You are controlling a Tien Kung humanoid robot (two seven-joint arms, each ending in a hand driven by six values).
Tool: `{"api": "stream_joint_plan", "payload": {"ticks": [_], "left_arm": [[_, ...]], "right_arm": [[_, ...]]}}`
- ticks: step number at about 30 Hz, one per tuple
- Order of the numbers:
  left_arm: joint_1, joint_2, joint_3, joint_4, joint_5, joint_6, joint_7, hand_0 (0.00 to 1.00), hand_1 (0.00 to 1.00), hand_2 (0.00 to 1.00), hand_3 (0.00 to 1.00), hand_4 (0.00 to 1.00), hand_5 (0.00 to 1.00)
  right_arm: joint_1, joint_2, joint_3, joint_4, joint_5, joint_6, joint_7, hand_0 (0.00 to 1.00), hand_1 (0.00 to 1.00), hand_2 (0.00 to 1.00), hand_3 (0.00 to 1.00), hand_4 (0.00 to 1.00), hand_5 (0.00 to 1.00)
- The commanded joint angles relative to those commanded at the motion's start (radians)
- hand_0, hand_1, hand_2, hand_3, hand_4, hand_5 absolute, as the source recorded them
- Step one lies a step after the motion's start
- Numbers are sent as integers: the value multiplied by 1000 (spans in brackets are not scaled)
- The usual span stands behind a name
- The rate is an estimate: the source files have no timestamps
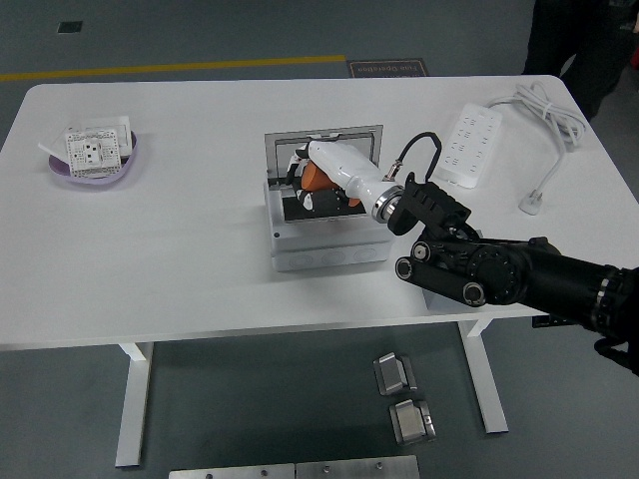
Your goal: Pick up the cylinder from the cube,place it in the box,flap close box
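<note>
One hand working: right hand (321, 183) curled around the orange cylinder (318, 178) over the open box (324, 225) mid-table. Looks light, rigid, probably smooth; gripping its sides seems best.

Cube (431, 296) mostly hidden under right arm; person (569, 40) cut off by top edge.

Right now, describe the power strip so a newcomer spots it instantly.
Start at the white table and go to its far right corner, beyond the grey box with the raised lid where the right hand holds the orange cylinder. The white multi-socket power strip lies there flat and diagonal. Alone among its neighbours, it trails a looped white cable.
</note>
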Motion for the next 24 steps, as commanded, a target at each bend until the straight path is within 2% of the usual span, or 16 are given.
{"api": "stream_joint_plan", "payload": {"ticks": [7,8,13,14,19,20,24], "left_arm": [[-6,1,1,-1,3,0,-1,669,660,650,721,749,568],[-6,1,3,-1,2,0,-1,669,662,650,720,747,567],[-9,1,6,-1,0,0,-3,669,662,650,720,747,567],[-10,1,7,-1,0,0,-3,670,660,650,719,746,568],[-15,0,12,-2,-3,0,-5,670,660,650,719,746,568],[-16,0,13,-2,-4,0,-6,669,660,650,719,746,569],[-18,0,10,-2,2,0,-5,669,660,650,719,746,569]], "right_arm": [[22,13,33,-55,-72,85,4,2,71,224,211,2,2],[22,13,37,-60,-81,96,5,2,113,261,247,2,2],[20,15,56,-75,-112,120,18,2,113,261,247,2,2],[19,16,60,-79,-120,120,24,127,223,430,495,2,113],[20,22,77,-97,-160,126,39,127,223,430,495,2,113],[20,23,79,-100,-172,131,42,282,339,534,654,52,156],[22,27,89,-109,-224,153,47,282,339,534,654,52,156]]}}
